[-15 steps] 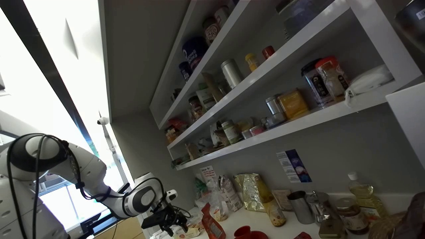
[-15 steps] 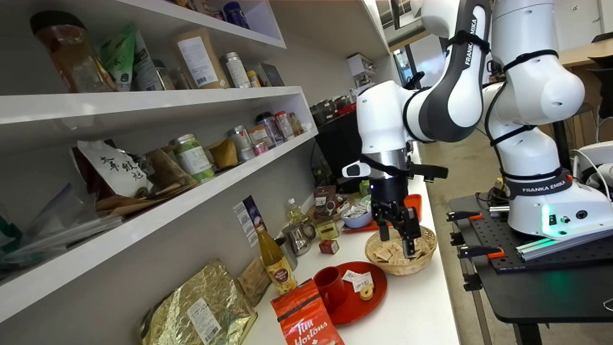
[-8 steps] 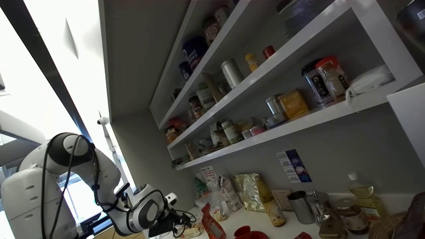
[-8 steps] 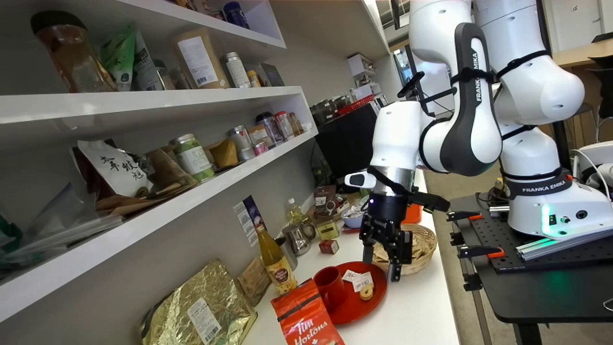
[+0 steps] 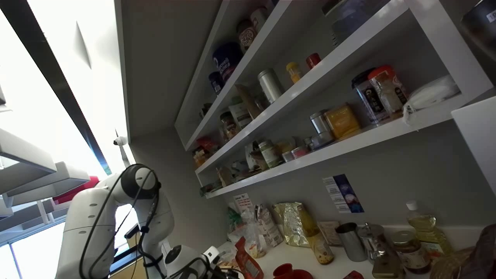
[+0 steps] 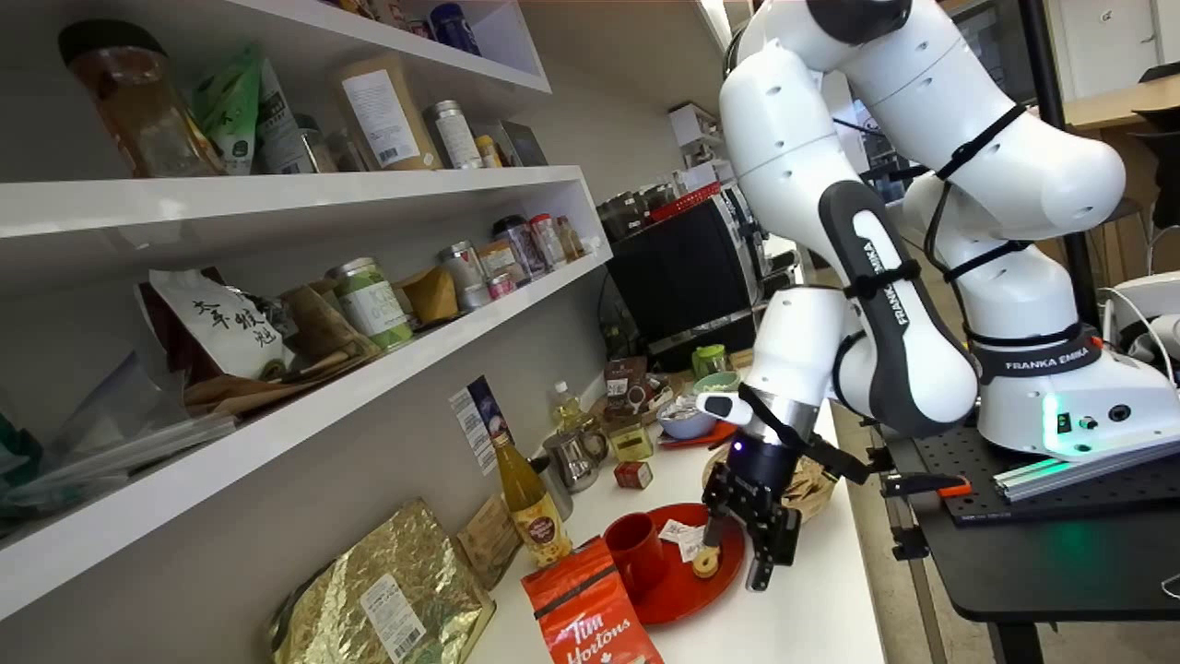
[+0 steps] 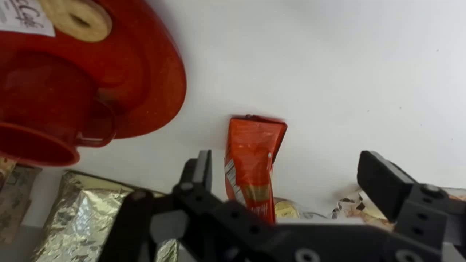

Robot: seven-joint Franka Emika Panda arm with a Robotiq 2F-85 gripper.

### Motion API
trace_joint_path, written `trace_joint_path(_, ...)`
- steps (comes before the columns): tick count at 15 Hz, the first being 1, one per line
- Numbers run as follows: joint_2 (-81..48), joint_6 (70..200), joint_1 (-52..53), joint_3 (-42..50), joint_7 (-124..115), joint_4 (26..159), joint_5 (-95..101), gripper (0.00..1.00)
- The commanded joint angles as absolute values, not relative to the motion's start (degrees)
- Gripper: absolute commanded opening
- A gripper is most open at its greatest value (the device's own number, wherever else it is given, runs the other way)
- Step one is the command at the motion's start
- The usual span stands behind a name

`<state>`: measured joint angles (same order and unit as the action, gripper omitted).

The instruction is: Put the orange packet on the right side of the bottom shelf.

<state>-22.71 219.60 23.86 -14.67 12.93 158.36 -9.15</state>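
Apparent step, from where I stand: pre-grasp. The gripper (image 7: 285, 169) is spread, holding nothing; the orange packet (image 6: 593, 604) stands on the counter (image 7: 327, 72). Next, likely: straddle it, then clamp.

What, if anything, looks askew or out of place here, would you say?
The white bag at one end of the bottom shelf looks untidy: its loose end droops over the front edge. Otherwise I see no obvious spill or damage; the orange packet looks intact where visible.
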Motion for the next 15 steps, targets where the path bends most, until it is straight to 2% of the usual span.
trace_joint_path(1, -36.04, 229.88, 27.78, -12.49, 12.58, 152.35, -9.04, 1.0)
trace_joint_path(7, -47.96, 236.38, 30.28, -10.72, 11.8, 139.4, -9.33, 1.0)
trace_joint_path(15, -49.68, 237.54, 29.37, -10.01, 11.27, 129.08, -9.39, 1.0)
